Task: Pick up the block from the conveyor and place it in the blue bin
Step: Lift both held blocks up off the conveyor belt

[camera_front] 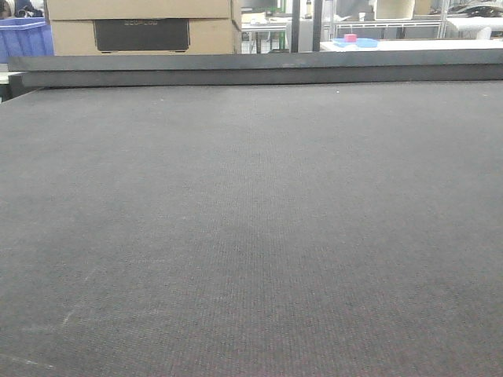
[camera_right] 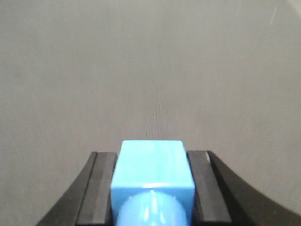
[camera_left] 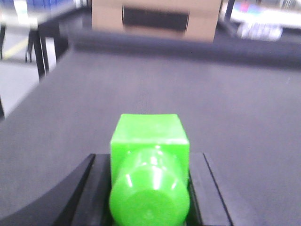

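The left hand [camera_left: 149,162] grasps a bright green plastic block [camera_left: 149,139], the right hand [camera_right: 151,157] a light blue block [camera_right: 153,172], grey woven conveyor [camera_right: 150,70] beneath.

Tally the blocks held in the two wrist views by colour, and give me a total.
green block: 1
blue block: 1
Total: 2

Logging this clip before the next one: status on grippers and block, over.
Left gripper shut on green block. Right gripper shut on blue block. Both over conveyor, nothing blocking.
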### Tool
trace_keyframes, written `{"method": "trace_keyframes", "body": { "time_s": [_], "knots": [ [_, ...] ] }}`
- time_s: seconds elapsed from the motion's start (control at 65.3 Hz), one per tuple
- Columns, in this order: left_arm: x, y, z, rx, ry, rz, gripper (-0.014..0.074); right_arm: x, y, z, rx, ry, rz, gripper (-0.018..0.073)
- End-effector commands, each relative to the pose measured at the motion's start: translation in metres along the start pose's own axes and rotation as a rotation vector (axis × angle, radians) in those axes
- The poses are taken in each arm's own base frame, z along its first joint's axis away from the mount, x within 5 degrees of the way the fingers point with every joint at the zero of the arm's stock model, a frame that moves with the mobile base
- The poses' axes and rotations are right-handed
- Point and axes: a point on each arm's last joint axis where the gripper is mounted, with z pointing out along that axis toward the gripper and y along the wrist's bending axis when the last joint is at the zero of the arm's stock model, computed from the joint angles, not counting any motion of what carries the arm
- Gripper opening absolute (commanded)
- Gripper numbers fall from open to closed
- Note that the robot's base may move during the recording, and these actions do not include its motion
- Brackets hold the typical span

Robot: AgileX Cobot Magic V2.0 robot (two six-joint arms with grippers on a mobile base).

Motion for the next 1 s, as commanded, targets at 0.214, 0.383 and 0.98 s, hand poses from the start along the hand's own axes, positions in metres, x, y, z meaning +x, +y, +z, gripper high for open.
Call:
{"method": "trace_keyframes", "body": {
  "time_s": [0.214,0.383,0.98],
  "knots": [
    [-0.013,-0.001,-0.037,0.01,-0.202,-0.004,-0.0111,-0.015,0.0,-0.03,0.048,-0.284,-0.011,-0.016],
    [-0.015,-0.001,-0.042,0.011,-0.227,-0.004,-0.0111,-0.016,0.0,-0.031,0.052,-0.299,-0.011,-0.016],
    [-0.015,-0.001,-0.042,0.011,-0.227,-0.004,-0.0111,-0.016,0.0,-0.031,0.052,-0.299,-0.011,-0.016]
  ]
}}
